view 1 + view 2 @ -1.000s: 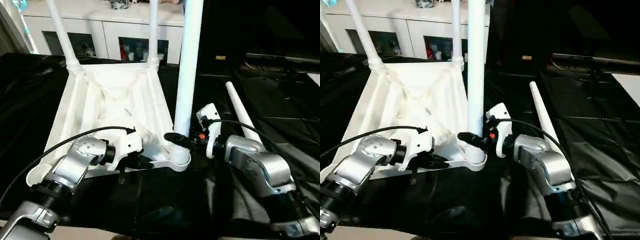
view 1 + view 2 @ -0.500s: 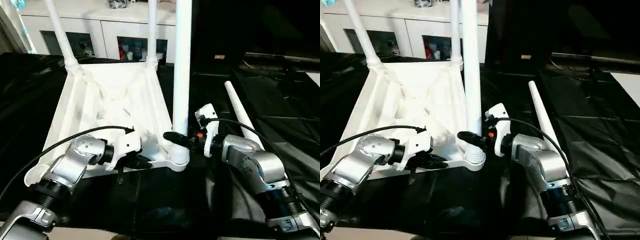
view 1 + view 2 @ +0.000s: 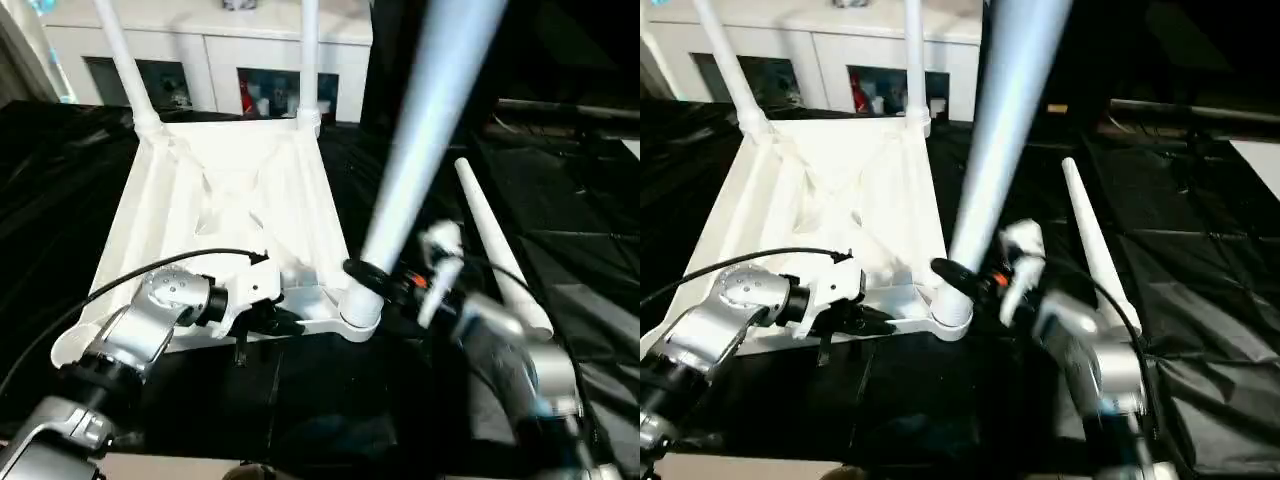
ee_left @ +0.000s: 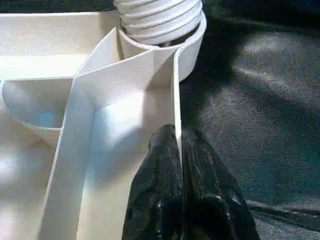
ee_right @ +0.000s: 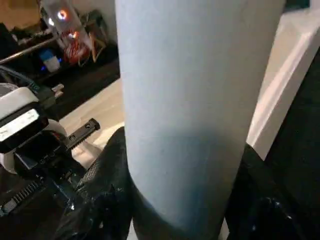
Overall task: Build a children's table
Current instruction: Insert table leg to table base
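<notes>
The white tabletop (image 3: 225, 195) lies upside down, ribs up, on black cloth. Two white legs (image 3: 120, 60) (image 3: 308, 60) stand in its far corner sockets. A third leg (image 3: 425, 150) sits with its threaded end (image 4: 160, 20) in the near right socket (image 3: 358, 318) and leans right. My right gripper (image 3: 368, 278) is shut on this leg just above the socket, fingers (image 5: 107, 190) on either side of the tube (image 5: 195, 100). My left gripper (image 3: 285, 325) is shut on the tabletop's near rim (image 4: 176, 115), fingers (image 4: 155, 200) pinching the thin wall. The fourth leg (image 3: 500, 250) lies loose on the right.
A white cabinet with glass doors (image 3: 200, 70) stands behind the tabletop. Black cloth (image 3: 300, 400) covers the work surface around it. A dark bar and clutter (image 3: 560, 105) sit at the back right.
The third leg, upright before, now leans to the right from its socket. My right arm has swung with it. The left gripper keeps its hold on the rim.
</notes>
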